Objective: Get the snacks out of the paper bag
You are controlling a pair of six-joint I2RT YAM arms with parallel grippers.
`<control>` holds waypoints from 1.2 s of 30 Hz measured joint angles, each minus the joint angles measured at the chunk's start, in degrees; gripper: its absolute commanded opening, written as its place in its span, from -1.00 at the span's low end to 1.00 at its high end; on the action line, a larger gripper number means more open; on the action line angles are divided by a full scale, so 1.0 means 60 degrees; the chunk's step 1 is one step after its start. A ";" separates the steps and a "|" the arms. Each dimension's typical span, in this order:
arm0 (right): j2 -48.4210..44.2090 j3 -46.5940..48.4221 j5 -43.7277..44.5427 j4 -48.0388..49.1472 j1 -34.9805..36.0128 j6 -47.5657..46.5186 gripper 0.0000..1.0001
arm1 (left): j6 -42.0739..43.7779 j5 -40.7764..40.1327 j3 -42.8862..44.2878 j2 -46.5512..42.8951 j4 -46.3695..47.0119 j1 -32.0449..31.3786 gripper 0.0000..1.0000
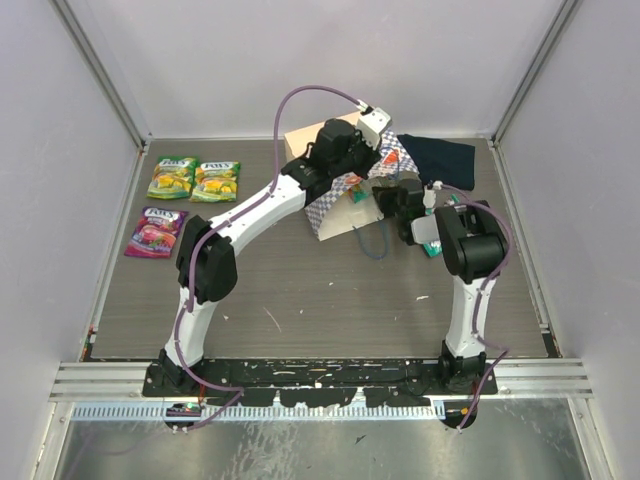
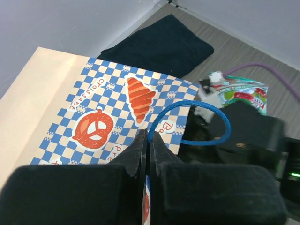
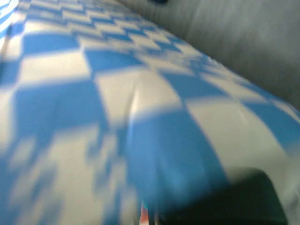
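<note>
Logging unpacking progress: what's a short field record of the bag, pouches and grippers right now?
paper bag: on its side, mid-table
left gripper: shut on the bag's blue rope handle
right gripper: shut at the bag's mouth; hold unclear
out, at left: two green-yellow pouches, one purple pouch
by right arm: teal-white pouch
navy cloth: far right, behind the bag

We see a dark navy folded cloth [image 1: 440, 158] lying flat at the far right of the grey wood-grain table [image 1: 330, 300]. Pale walls [image 1: 60, 200] enclose it on three sides.
</note>
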 measured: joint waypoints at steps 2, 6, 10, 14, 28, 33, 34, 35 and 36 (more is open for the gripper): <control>-0.0980 -0.0907 -0.0433 -0.0368 -0.0007 0.0069 -0.99 | 0.0142 -0.0164 -0.0084 -0.0018 -0.0015 0.0000 -1.00; -0.3202 -0.1774 -0.1184 -0.2124 0.0015 -0.0127 -0.99 | 0.0459 -0.0510 -0.0215 -0.0055 -0.0062 0.0007 -1.00; -0.5592 -0.1763 -0.1483 -0.4597 0.0040 -0.0812 -0.99 | 0.0608 -0.0688 -0.0222 -0.0106 -0.0087 0.0084 -1.00; -0.7552 -0.1260 -0.1166 -0.7748 0.0069 -0.1734 -0.99 | 0.0787 -0.0816 -0.0222 -0.0186 -0.0117 0.0160 -1.00; -1.1074 0.0586 0.2608 -1.8258 -0.0113 -0.2801 -0.84 | 0.1016 -0.0962 -0.0969 -0.0954 -0.0124 0.0572 -1.00; -1.0335 0.0878 0.3938 -1.9551 -0.0346 -0.2637 -0.87 | 0.0962 -0.0951 -0.1067 -0.0962 -0.0157 0.0554 -1.00; -1.0145 0.0739 0.4084 -1.9544 -0.0441 -0.2557 -0.90 | 0.0940 -0.0943 -0.1082 -0.0962 -0.0153 0.0550 -1.00; -0.9956 0.0586 0.4178 -1.9500 -0.0561 -0.2510 -0.93 | 0.0882 -0.0911 -0.1118 -0.0965 -0.0138 0.0557 -1.00; -0.9697 0.0386 0.4222 -1.9387 -0.0736 -0.2481 -0.95 | 0.0823 -0.0874 -0.1158 -0.0969 -0.0131 0.0568 -1.00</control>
